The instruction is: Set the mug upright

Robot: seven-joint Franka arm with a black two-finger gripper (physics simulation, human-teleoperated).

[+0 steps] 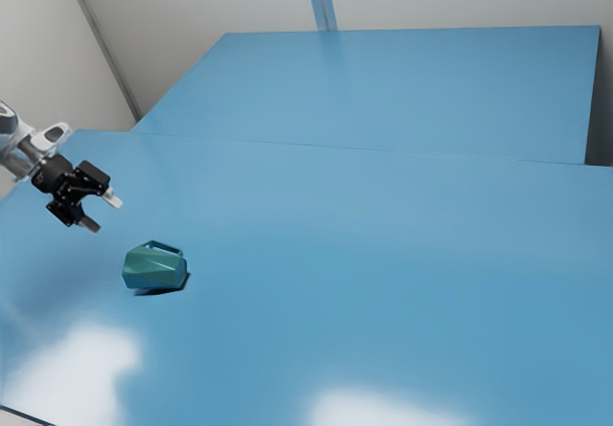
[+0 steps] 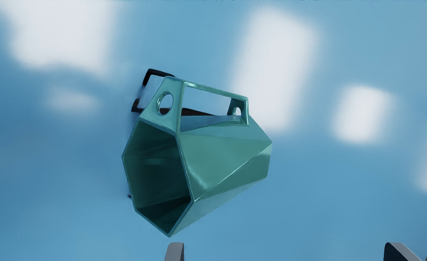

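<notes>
In the exterior view, my gripper [image 1: 102, 213] is above the blue table, toward the exterior view's left and away from the mug. The green faceted mug [image 1: 155, 267] lies on its side there, handle showing along its upper edge. From the wrist view, the mug [image 2: 224, 156] turns its dark hollow mouth partly toward the camera, with the angular handle raised from its side. My gripper [image 2: 284, 252] stands open with a wide gap and nothing between its fingertips; the mug lies ahead of them, not touched.
The blue table [image 1: 383, 282] carries bright reflections near its front edge. Behind it stretches another blue surface [image 1: 402, 91], with pale walls beyond. A dark shadow lies beside the mug's handle.
</notes>
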